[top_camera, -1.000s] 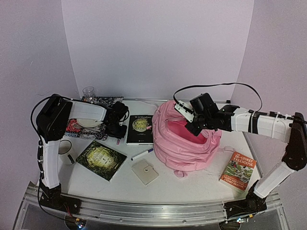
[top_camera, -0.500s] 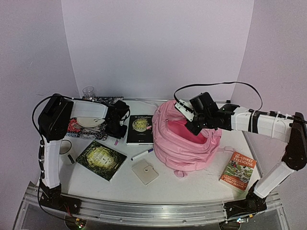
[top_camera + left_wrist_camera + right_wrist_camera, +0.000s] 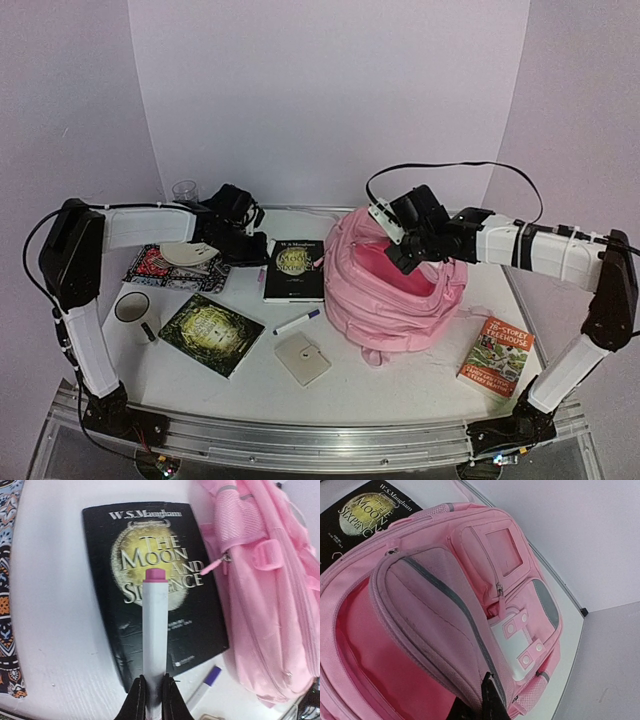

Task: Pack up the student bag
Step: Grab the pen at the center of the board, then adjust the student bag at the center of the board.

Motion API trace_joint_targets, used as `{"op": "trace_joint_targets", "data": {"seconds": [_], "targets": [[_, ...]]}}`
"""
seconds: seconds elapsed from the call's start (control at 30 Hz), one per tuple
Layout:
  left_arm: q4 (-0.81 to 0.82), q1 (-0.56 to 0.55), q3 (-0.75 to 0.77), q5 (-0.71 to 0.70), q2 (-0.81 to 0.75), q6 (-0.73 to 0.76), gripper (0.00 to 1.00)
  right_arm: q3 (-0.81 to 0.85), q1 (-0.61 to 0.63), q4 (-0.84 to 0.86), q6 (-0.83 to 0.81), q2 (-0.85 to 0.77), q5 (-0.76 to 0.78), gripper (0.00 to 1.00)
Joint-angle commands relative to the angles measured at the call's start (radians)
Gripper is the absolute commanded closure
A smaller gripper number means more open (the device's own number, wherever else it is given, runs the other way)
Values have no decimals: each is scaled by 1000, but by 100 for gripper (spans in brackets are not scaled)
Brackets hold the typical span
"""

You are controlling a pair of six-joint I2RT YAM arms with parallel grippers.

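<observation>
Currently: bag open, both grippers loaded

Across white tabletop point(image 3: 420, 385), right of centre: large soft pale-pink fabric backpack point(image 3: 395, 305), main compartment gaping. Pinched on rim of its opened flap, fingers closed tight: right gripper point(image 3: 482, 702). Just left of backpack, flat on tabletop: black paperback book point(image 3: 195, 630) with golden moon cover. Above that book: left gripper point(image 3: 152, 700), fingers clamped around white marker point(image 3: 155, 625) with pink cap. Near book's lower corner: purple-capped white pen point(image 3: 205, 685).

Top cam looks down from behind; 2 wrist cams close, sharing book point(image 3: 192, 625) & bag point(image 3: 270, 605).
</observation>
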Motion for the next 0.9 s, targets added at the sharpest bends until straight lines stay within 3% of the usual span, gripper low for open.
{"op": "trace_joint_targets", "data": {"seconds": [0.0,0.1,0.27,0.5,0.87], "targets": [[284,-3,-118,222,-99,-197,100,94,14,-20,105,-9,97,100],[418,-23,-195,302,-130,-324,100,130,21,-61,172,7,114,100],[538,-103,-207,321,-141,-440,100,181,29,-132,281,30,141,100],[563,-224,-98,324,-109,-511,100,274,45,-225,374,65,188,100],[571,-246,-35,265,-130,-540,100,415,48,-270,472,143,51,100]]}}
